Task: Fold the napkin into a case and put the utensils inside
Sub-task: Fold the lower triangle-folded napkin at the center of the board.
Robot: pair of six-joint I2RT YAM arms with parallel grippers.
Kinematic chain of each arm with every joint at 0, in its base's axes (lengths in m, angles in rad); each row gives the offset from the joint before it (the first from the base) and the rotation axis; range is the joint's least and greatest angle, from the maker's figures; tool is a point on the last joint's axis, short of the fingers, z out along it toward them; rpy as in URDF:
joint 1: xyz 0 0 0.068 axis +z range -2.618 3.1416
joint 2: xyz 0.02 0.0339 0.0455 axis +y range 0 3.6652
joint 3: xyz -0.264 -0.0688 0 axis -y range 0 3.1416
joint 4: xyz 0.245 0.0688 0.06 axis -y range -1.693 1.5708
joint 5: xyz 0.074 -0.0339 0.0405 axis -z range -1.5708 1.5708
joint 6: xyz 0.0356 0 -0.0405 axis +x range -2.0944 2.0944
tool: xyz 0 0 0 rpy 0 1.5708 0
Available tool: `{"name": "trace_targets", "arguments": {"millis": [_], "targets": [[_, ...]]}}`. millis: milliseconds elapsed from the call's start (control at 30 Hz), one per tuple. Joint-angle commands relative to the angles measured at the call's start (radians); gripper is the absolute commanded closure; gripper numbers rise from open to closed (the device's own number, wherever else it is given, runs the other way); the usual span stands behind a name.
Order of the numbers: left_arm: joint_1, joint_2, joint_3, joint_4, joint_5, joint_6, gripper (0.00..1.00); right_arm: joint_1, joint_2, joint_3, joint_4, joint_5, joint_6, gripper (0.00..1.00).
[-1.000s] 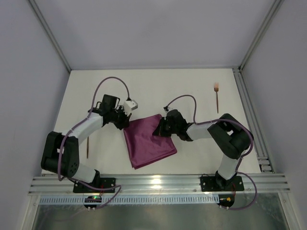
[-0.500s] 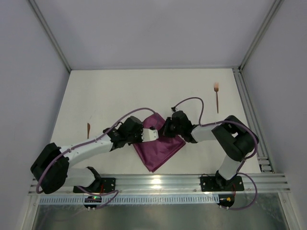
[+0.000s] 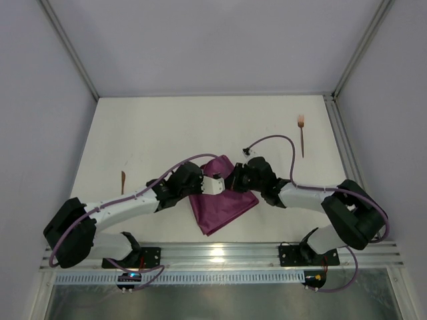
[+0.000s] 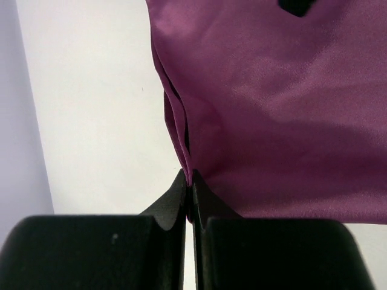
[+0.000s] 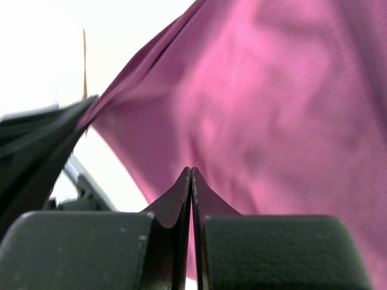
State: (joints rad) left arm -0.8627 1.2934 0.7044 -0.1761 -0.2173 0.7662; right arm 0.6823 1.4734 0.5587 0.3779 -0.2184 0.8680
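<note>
a white table [image 3: 167,127] carries three things. a maroon napkin [image 3: 223,203], folded into a layered, skewed patch, sits at the middle toward the near edge. a copper fork [image 3: 301,137] lies near the far right corner, tines toward the far edge, and another thin copper utensil [image 3: 123,181] lies by the left edge, well apart from the napkin.

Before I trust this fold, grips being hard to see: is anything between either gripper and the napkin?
Nothing visible. The left gripper and right gripper are each shut directly on the napkin; the fork lies apart.
</note>
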Motion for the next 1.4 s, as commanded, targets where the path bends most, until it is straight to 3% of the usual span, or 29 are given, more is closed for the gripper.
{"name": "trace_targets", "arguments": {"millis": [0, 433, 600, 967, 1167, 1367], "targets": [[-0.001, -0.014, 0.017, 0.090, 0.001, 0.016, 1.00, 0.034, -0.044, -0.062, 0.056, -0.012, 0.045, 0.96], [-0.001, -0.097, -0.092, 0.168, 0.157, -0.016, 1.00, 0.092, 0.191, -0.282, 0.426, 0.174, 0.339, 0.96], [-0.033, -0.169, -0.163, 0.165, 0.272, 0.025, 1.00, 0.134, 0.199, -0.309, 0.452, 0.280, 0.388, 0.96], [-0.164, -0.080, -0.244, 0.138, 0.263, 0.140, 1.00, 0.148, 0.162, -0.322, 0.460, 0.336, 0.411, 0.96], [-0.171, -0.033, -0.253, 0.116, 0.269, 0.142, 1.00, 0.148, 0.013, -0.310, 0.305, 0.372, 0.332, 0.96], [-0.170, -0.006, -0.252, 0.133, 0.274, 0.114, 1.00, 0.148, -0.312, -0.229, -0.086, 0.405, 0.155, 0.95]]}}
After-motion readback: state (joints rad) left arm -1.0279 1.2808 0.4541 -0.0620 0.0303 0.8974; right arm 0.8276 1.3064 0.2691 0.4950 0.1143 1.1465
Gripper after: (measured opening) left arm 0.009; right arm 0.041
